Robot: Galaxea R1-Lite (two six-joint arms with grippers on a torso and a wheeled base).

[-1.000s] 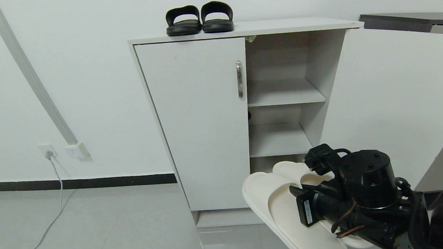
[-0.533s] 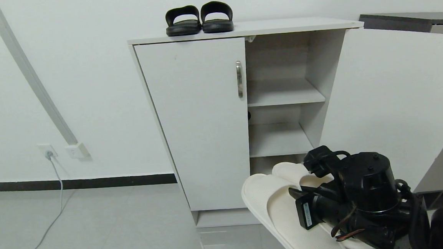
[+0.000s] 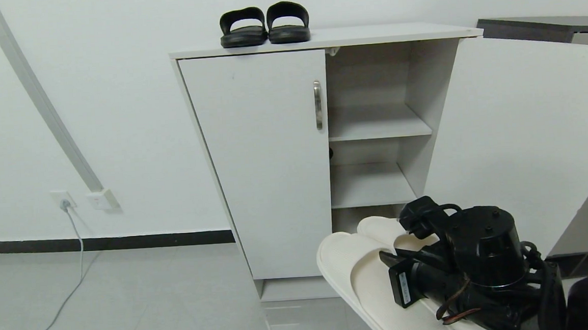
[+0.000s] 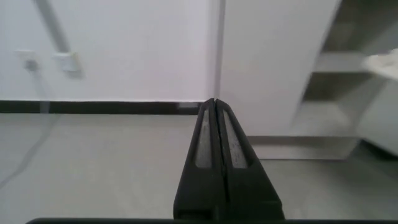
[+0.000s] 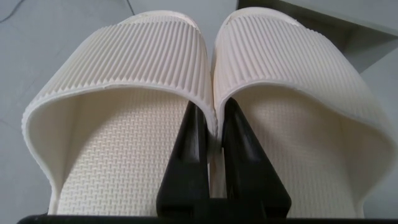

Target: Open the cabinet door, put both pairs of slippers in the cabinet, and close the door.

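A pair of white slippers [image 3: 361, 268] hangs in the air low in front of the cabinet's open right half. My right gripper [image 5: 214, 134] is shut on the two inner straps of the white slippers [image 5: 155, 68], pinching them together. The right gripper [image 3: 406, 252] sits below the lower shelf [image 3: 367, 186]. A pair of black slippers [image 3: 264, 25] stands on the cabinet top [image 3: 368, 35]. The right door [image 3: 517, 136] is swung open; the left door [image 3: 268, 161] is closed. My left gripper [image 4: 215, 106] is shut and empty, pointing at the floor left of the cabinet.
The upper shelf [image 3: 373, 124] and lower shelf are bare. A cable [image 3: 62, 296] runs from a wall socket [image 3: 64, 199] across the floor at the left. A grey surface [image 3: 546, 27] stands behind the open door.
My right arm with the white slippers has shifted slightly left and down. My left gripper has moved a little sideways and turned.
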